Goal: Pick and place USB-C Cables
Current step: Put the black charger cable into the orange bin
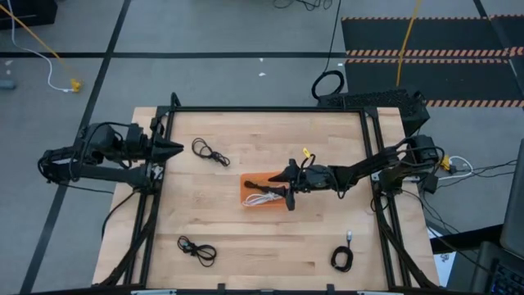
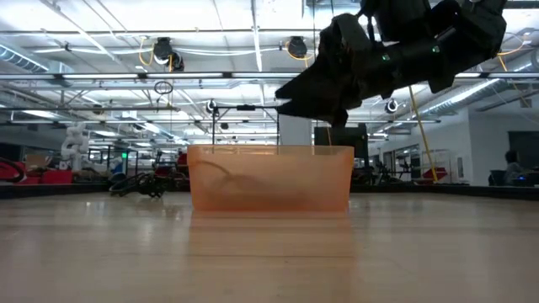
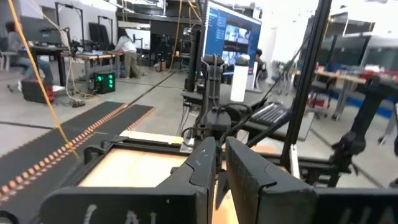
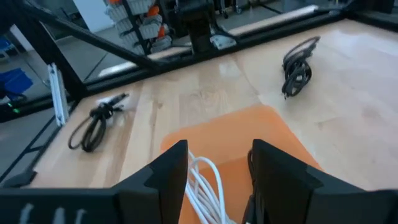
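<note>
The right gripper point(image 1: 288, 185) hangs over the orange tray point(image 1: 255, 180) at mid-table, its fingers point(image 4: 166, 168) spread apart with nothing between them. A white cable point(image 1: 260, 197) lies coiled inside the tray. Three black cables rest on the wooden table point(image 1: 270, 238): one far left point(image 1: 210, 152), one near left point(image 1: 196, 249), one near right point(image 1: 341, 258). The left gripper point(image 1: 173, 149) waits at the table's far-left edge, fingers point(image 3: 249, 177) pressed nearly together, empty.

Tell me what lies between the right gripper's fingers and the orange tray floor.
In the right wrist view, the white cable lies in the orange tray, between the right gripper's open fingers.
</note>
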Robot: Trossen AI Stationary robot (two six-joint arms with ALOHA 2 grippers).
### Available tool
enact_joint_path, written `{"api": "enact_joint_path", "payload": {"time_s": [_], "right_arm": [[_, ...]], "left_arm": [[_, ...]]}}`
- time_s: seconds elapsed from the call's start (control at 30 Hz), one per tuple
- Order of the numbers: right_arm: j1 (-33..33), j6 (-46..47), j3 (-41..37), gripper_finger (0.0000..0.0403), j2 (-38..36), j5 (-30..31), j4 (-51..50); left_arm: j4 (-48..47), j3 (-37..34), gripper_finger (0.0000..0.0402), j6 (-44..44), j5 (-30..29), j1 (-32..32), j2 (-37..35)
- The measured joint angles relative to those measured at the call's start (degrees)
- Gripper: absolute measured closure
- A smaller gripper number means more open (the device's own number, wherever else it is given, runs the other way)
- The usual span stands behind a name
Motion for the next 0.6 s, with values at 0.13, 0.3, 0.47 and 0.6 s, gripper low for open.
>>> {"api": "enact_joint_path", "payload": {"time_s": [0.13, 0.3, 0.47, 0.6], "right_arm": [[0.0, 0.1, 0.0, 0.0233, -2.9, -0.1, -1.4], [0.0, -0.1, 0.0, 0.0233, -5.5, -0.1, -4.6], [0.0, -2.7, 0.0, 0.0233, -5.5, -0.2, -6.0], [0.0, -5.1, 0.0, 0.0233, -5.6, -0.2, -8.7]], "left_arm": [[4.6, 0.0, 0.0360, -0.8, 0.0, 0.0, 1.6], [7.8, 0.0, 0.0360, -1.7, 0.0, 0.0, 4.8], [7.4, 0.0, 0.0360, -2.7, 0.9, 0.0, 9.4], [7.5, 0.0, 0.0360, -1.9, -0.7, 0.0, 12.9]]}}
